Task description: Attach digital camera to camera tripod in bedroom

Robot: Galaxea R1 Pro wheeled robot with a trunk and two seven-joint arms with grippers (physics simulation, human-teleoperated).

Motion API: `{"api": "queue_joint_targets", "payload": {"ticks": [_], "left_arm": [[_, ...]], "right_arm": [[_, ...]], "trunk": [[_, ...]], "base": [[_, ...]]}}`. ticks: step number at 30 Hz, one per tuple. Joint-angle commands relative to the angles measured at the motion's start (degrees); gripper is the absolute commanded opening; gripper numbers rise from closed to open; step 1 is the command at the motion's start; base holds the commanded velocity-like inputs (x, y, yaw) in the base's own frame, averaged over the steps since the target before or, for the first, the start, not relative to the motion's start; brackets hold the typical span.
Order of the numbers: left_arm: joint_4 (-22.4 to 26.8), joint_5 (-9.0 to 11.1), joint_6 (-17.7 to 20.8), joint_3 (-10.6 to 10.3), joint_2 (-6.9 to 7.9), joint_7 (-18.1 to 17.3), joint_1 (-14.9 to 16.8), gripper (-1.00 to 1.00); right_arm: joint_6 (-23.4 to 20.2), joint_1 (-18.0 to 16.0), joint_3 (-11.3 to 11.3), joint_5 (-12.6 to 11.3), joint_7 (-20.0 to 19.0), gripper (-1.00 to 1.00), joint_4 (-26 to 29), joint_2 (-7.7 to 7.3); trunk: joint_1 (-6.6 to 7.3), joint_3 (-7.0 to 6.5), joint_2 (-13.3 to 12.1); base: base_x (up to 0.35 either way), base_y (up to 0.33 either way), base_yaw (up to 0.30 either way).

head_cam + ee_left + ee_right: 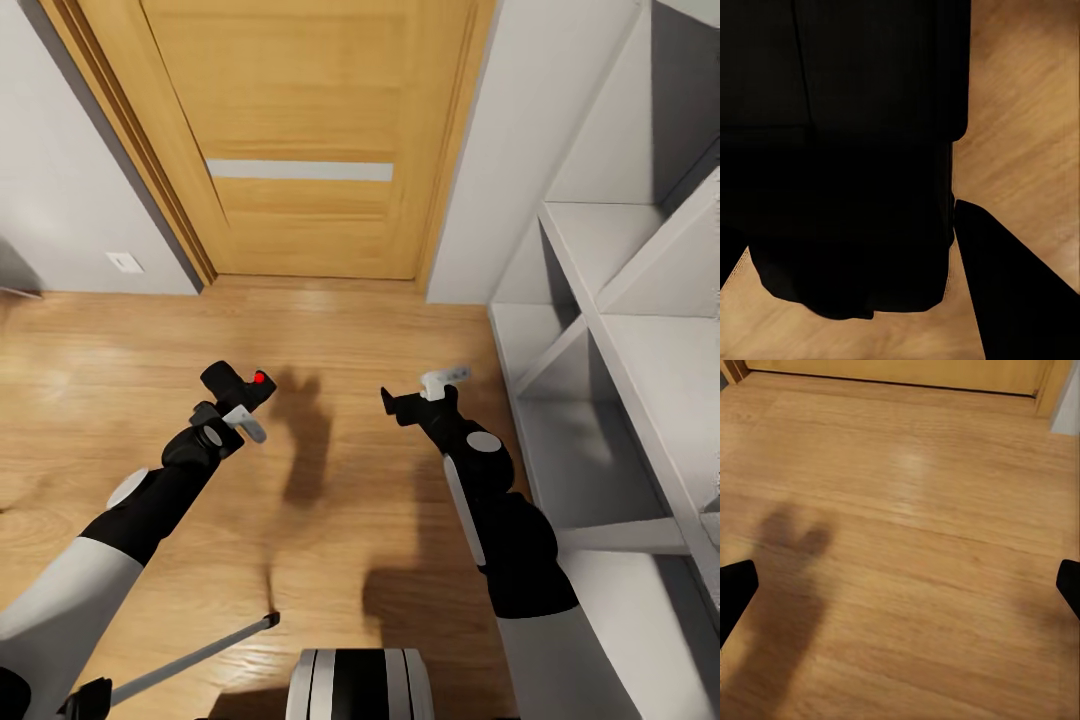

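We are holding the digital camera [238,384], a small black boxy body with a red button on top, clamped in our left end effector [232,403] above the wood plank floor [330,520], facing the oak door [300,140]. Our right end effector [425,395] is standing wide apart and holding nothing. In the left wrist view the camera [847,150] is showing as a dark mass with no readable markings. A silver tripod leg [190,655] is lying cut off at the head view's lower edge, across the floor from white cube shelves [620,330].
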State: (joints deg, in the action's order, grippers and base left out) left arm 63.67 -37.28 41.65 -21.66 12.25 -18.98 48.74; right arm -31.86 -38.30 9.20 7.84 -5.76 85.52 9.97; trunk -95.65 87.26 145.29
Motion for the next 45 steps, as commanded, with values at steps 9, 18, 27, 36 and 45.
{"api": "queue_joint_targets", "payload": {"ticks": [9, 18, 27, 36, 45], "left_arm": [[0.22, -0.68, 0.19, -0.14, 0.05, -0.59, 0.00, -1.00], [0.30, -0.68, 0.19, -0.10, 0.05, -0.59, 0.00, -1.00], [0.91, -0.41, 0.25, 1.57, -0.15, -0.54, 0.01, -1.00], [4.24, 0.69, 0.30, 15.89, -6.80, -0.66, 0.00, -1.00], [4.61, 1.41, 0.28, 26.28, -14.00, -0.98, 0.01, -1.00]], "right_arm": [[-0.31, -0.02, -0.06, 0.60, -0.48, 1.00, 0.08, 0.03], [-0.31, -0.02, -0.06, 0.66, -0.48, 1.00, 0.08, 0.03], [-0.31, -0.02, -0.06, 0.62, -0.48, 1.00, 0.08, 0.03], [-0.31, -0.02, -0.06, 0.63, -0.43, 1.00, 0.08, 0.03], [-0.30, -0.02, -0.06, 0.69, -0.32, 1.00, 0.08, 0.03]], "trunk": [[0.24, -1.96, -0.11], [0.47, -3.96, -0.23], [0.70, -5.95, -0.35], [0.93, -7.94, -0.47], [1.17, -9.94, -0.59]], "base": [[0.000, 0.000, 0.000], [0.000, 0.000, 0.000], [0.000, 0.000, 0.000], [0.000, 0.000, 0.000], [0.000, 0.000, 0.000]]}}
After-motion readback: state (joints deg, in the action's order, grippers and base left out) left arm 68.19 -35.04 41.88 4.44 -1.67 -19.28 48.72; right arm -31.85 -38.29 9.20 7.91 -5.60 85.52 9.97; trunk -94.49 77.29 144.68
